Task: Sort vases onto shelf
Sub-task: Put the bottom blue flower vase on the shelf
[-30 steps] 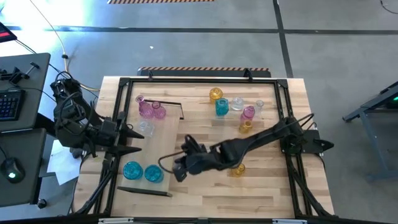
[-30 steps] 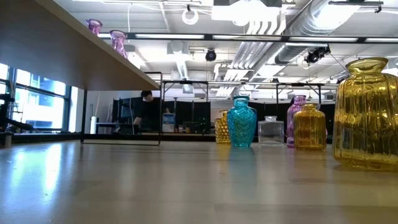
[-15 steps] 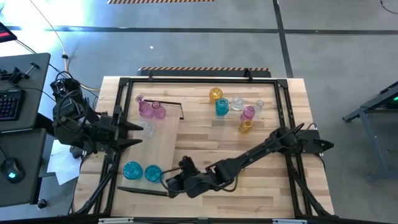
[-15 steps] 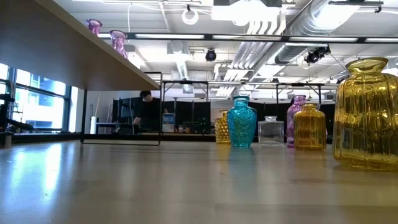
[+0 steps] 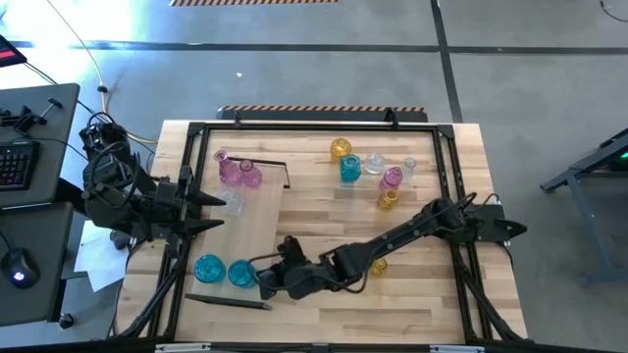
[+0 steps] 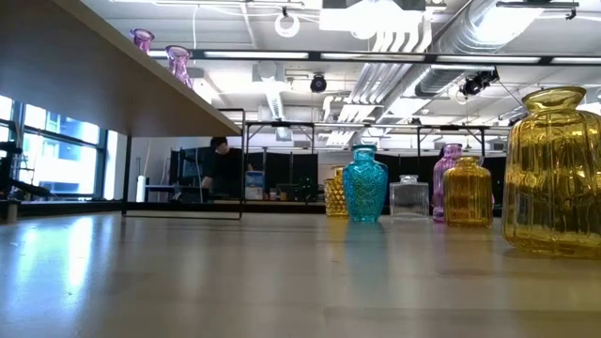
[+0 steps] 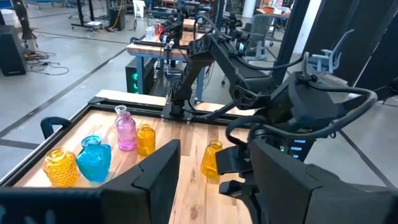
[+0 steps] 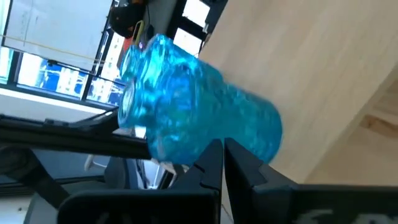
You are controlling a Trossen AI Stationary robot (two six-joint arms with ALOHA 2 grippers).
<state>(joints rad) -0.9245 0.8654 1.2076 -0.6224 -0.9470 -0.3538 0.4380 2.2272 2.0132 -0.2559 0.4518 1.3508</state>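
At the far left of the high view we see the left hand at the left edge of the desk, its two fingers spread wide and pointing toward the shelf, holding nothing. Just beyond its tips a clear vase stands on the shelf. The shelf is the pale board lying in the left half of the desk. At its upper end, in the upper left of the frame, we see a cluster of pink vases. At its lower end stand two blue vases, side by side.

Moving right, the right hand sits low in the centre-left of the frame, at the shelf's lower right corner, just beside the nearer blue vase. Its fingers are pressed together and hold nothing. In the right wrist view that blue vase fills the frame just past the closed fingertips; we cannot tell whether they touch it.

The right arm stretches from the right edge across the lower middle of the desk, and a yellow vase shows beside it.

In the upper right of the desk we see a group well apart from the shelf: another yellow vase, a teal vase, a clear bottle, a pink bottle and a small amber vase.
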